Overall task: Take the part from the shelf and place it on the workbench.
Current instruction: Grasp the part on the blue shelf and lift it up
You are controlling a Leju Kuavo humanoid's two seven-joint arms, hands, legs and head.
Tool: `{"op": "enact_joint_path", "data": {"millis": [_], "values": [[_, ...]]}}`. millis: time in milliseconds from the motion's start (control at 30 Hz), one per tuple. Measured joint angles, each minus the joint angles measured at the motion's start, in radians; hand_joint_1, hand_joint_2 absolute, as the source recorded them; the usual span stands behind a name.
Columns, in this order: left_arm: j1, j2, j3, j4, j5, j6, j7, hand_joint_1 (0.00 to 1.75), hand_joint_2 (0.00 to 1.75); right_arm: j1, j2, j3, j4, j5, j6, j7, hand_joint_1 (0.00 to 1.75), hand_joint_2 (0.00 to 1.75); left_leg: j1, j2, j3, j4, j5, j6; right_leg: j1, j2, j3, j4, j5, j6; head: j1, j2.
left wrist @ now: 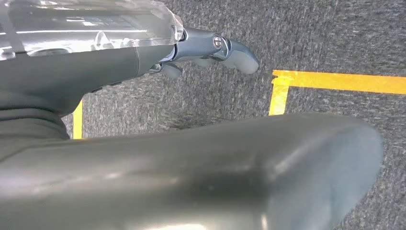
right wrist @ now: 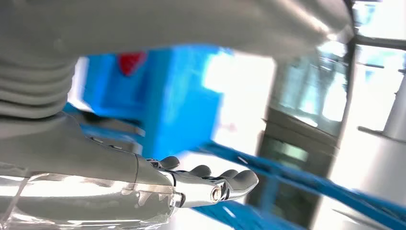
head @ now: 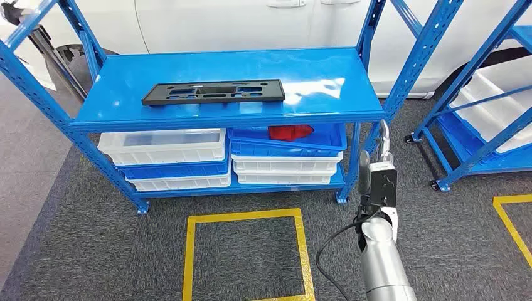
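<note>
A flat black part point(head: 213, 92) with several cutouts lies on the top deck of the blue shelf point(head: 326, 69), left of its middle. My right hand point(head: 375, 157) is raised in front of the shelf's right front post, above the deck's level and well to the right of the part. In the right wrist view the right hand point(right wrist: 206, 182) has its fingers stretched out with nothing in them. My left hand point(left wrist: 210, 50) hangs over the grey carpet, fingers loosely apart and holding nothing.
Under the top deck stand white bins point(head: 163, 147) and a blue bin point(head: 332, 143) holding a red object point(head: 290, 132). Yellow tape point(head: 244, 216) marks a square on the carpet before the shelf. A second blue rack point(head: 483, 119) stands at right; a white car point(head: 251, 25) is behind.
</note>
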Motion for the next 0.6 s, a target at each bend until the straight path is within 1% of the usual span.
{"op": "enact_joint_path", "data": {"millis": [67, 100, 133, 167, 200, 267, 300, 333, 367, 400, 433, 467, 500, 533, 600], "values": [[0.0, -0.001, 0.001, 0.001, -0.002, 0.0, 0.0, 0.0, 0.0, -0.001, -0.004, 0.018, -0.027, 0.002, -0.02, -0.001, 0.0, 1.75, 0.0, 0.001, 0.001, -0.002, 0.001, -0.004, 0.001, 0.001, 0.0, -0.002, 0.001, -0.005, 0.0, 0.0], [0.0, -0.002, 0.002, 0.001, -0.004, 0.0, 0.0, 0.0, 0.0, -0.002, -0.007, 0.038, -0.055, 0.005, -0.04, -0.002, 0.0, 1.75, 0.001, 0.0, 0.0, 0.001, -0.002, -0.01, -0.001, 0.001, 0.001, -0.005, 0.003, -0.01, 0.0, 0.0], [0.0, -0.003, 0.002, 0.001, -0.006, 0.0, 0.0, 0.0, 0.0, -0.005, -0.01, 0.06, -0.081, 0.008, -0.06, -0.003, 0.0, 1.75, 0.002, 0.0, -0.004, 0.012, -0.011, -0.016, -0.003, 0.001, 0.003, -0.008, 0.004, -0.015, 0.0, 0.0], [0.0, -0.004, 0.003, 0.002, -0.009, 0.0, 0.0, 0.0, 0.0, -0.009, -0.012, 0.085, -0.105, 0.012, -0.078, -0.003, 0.0, 1.75, 0.004, -0.001, -0.015, 0.04, -0.029, -0.022, -0.005, 0.001, 0.004, -0.012, 0.006, -0.02, 0.0, 0.0], [0.0, -0.006, 0.003, 0.003, -0.012, 0.0, 0.0, 0.0, 0.0, -0.013, -0.014, 0.113, -0.127, 0.017, -0.098, -0.002, 0.0, 1.75, 0.007, -0.001, -0.037, 0.089, -0.058, -0.028, -0.007, 0.001, 0.006, -0.014, 0.007, -0.024, 0.0, 0.0], [0.001, -0.01, 0.003, 0.006, -0.019, 0.001, 0.001, 0.0, 0.0, -0.021, -0.018, 0.171, -0.162, 0.027, -0.133, -0.001, 0.0, 1.75, 0.013, -0.002, -0.099, 0.223, -0.118, -0.037, -0.007, 0.001, 0.006, -0.014, 0.007, -0.027, 0.0, 0.0], [0.001, -0.012, 0.003, 0.008, -0.023, 0.002, 0.002, 0.0, 0.0, -0.024, -0.019, 0.202, -0.174, 0.033, -0.149, 0.0, 0.0, 1.75, 0.016, -0.002, -0.123, 0.27, -0.13, -0.041, -0.007, 0.001, 0.007, -0.013, 0.006, -0.027, 0.0, 0.0], [0.002, -0.013, 0.003, 0.009, -0.028, 0.002, 0.004, 0.0, 0.0, -0.028, -0.021, 0.235, -0.183, 0.039, -0.164, 0.001, 0.0, 1.75, 0.018, -0.002, -0.13, 0.28, -0.122, -0.043, -0.007, 0.002, 0.007, -0.013, 0.006, -0.026, 0.0, 0.0], [0.003, -0.015, 0.003, 0.01, -0.033, 0.004, 0.006, 0.0, 0.0, -0.032, -0.022, 0.269, -0.19, 0.047, -0.179, 0.002, 0.0, 1.75, 0.021, -0.002, -0.118, 0.25, -0.096, -0.045, -0.008, 0.003, 0.009, -0.013, 0.005, -0.025, 0.0, 0.0], [0.003, -0.016, 0.003, 0.011, -0.038, 0.005, 0.007, 0.0, 0.0, -0.037, -0.023, 0.304, -0.196, 0.055, -0.193, 0.003, 0.0, 1.75, 0.023, -0.002, -0.087, 0.185, -0.058, -0.045, -0.009, 0.003, 0.011, -0.012, 0.003, -0.023, 0.0, 0.0], [0.003, -0.017, 0.003, 0.011, -0.043, 0.007, 0.009, 0.0, 0.0, -0.043, -0.024, 0.338, -0.201, 0.064, -0.206, 0.005, 0.0, 1.75, 0.024, -0.002, -0.052, 0.113, -0.027, -0.044, -0.008, 0.004, 0.013, -0.011, 0.001, -0.019, 0.0, 0.0], [0.003, -0.018, 0.003, 0.012, -0.048, 0.009, 0.01, 0.0, 0.0, -0.05, -0.025, 0.371, -0.206, 0.073, -0.22, 0.006, 0.0, 1.75, 0.024, -0.003, -0.023, 0.053, -0.006, -0.04, -0.007, 0.005, 0.013, -0.01, -0.001, -0.014, 0.0, 0.0], [0.003, -0.019, 0.003, 0.012, -0.053, 0.011, 0.012, 0.0, 0.0, -0.055, -0.025, 0.401, -0.21, 0.082, -0.233, 0.008, 0.0, 1.75, 0.022, -0.004, -0.006, 0.015, 0.003, -0.036, -0.006, 0.006, 0.013, -0.009, -0.001, -0.008, 0.0, 0.0], [0.003, -0.021, 0.003, 0.013, -0.058, 0.012, 0.013, 0.0, 0.0, -0.06, -0.025, 0.429, -0.214, 0.091, -0.246, 0.009, 0.0, 1.75, 0.019, -0.005, -0.001, 0.001, 0.002, -0.03, -0.005, 0.006, 0.011, -0.009, -0.001, -0.002, 0.0, 0.0], [0.005, -0.024, 0.003, 0.013, -0.066, 0.016, 0.016, 0.0, 0.0, -0.065, -0.026, 0.476, -0.221, 0.106, -0.269, 0.012, 0.0, 1.75, 0.018, -0.005, -0.002, -0.003, 0.004, -0.017, -0.006, 0.005, 0.011, -0.01, -0.001, 0.01, 0.0, 0.0]]}}
